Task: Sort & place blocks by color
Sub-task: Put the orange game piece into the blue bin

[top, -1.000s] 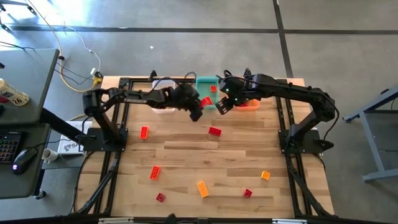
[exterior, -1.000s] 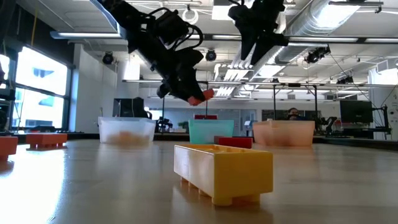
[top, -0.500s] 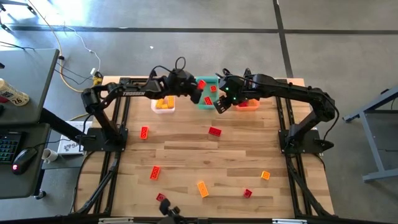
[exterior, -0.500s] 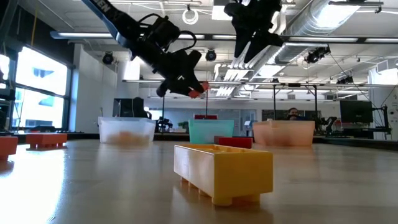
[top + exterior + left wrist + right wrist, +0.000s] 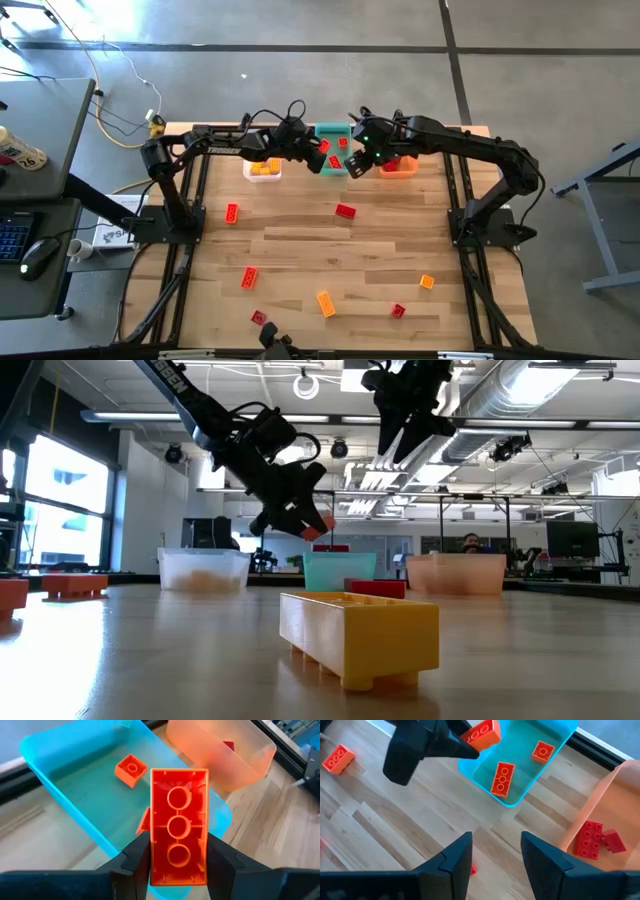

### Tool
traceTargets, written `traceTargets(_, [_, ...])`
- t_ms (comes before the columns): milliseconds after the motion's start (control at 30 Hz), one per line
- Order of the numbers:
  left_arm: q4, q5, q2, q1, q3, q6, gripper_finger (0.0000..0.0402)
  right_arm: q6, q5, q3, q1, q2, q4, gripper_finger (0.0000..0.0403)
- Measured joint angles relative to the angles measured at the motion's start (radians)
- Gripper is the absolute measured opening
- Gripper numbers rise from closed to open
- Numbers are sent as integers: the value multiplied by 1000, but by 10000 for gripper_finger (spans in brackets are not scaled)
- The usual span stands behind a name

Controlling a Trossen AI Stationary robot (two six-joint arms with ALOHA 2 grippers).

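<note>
My left gripper (image 5: 318,152) is shut on an orange-red brick (image 5: 179,847) and hangs over the teal bin (image 5: 335,148), near its left wall. In the low view the gripper (image 5: 308,523) stands well above the bin (image 5: 340,571). My right gripper (image 5: 355,166) is open and empty. It hovers over the table by the teal bin's near right corner, and its own view looks down between its fingers (image 5: 496,855). Two orange bricks (image 5: 502,779) lie in the teal bin. Several red and orange bricks lie loose on the table. My left gripper pinches the orange-red brick between its two fingers, one on each long side (image 5: 151,855), with the fingers along the brick's length. The fingers slant down from the table's left. The brick (image 5: 318,530) sits at their free ends, lifted clear above the teal bin, hollow underside toward the wrist.
The clear bin (image 5: 263,168) with yellow bricks and the orange bin (image 5: 398,165) with red bricks (image 5: 592,839) flank the teal bin at the far edge. Loose bricks include a red one (image 5: 345,211), another red one (image 5: 232,212) and an orange one (image 5: 325,302). A yellow brick (image 5: 360,635) is nearest in the low view.
My left gripper has carried the orange-red brick from beside the teal bin's near edge toward the far edge, to above the teal bin. It rose, then sank slightly. My right gripper has barely moved.
</note>
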Motion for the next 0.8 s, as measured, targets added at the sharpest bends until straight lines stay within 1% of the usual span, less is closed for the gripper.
traceTargets(67, [8, 4, 3, 0, 0, -4, 121, 0, 0, 0, 0, 0, 0, 156])
traceTargets(200, [6, 48, 21, 1, 0, -4, 121, 0, 0, 0, 0, 0, 2, 156])
traceTargets(367, [5, 56, 40, 0, 0, -45, 128, 0, -2, 0, 0, 0, 2, 156])
traceTargets(800, [27, 62, 44, 1, 5, -49, 193, 3, -5, 0, 0, 0, 2, 156])
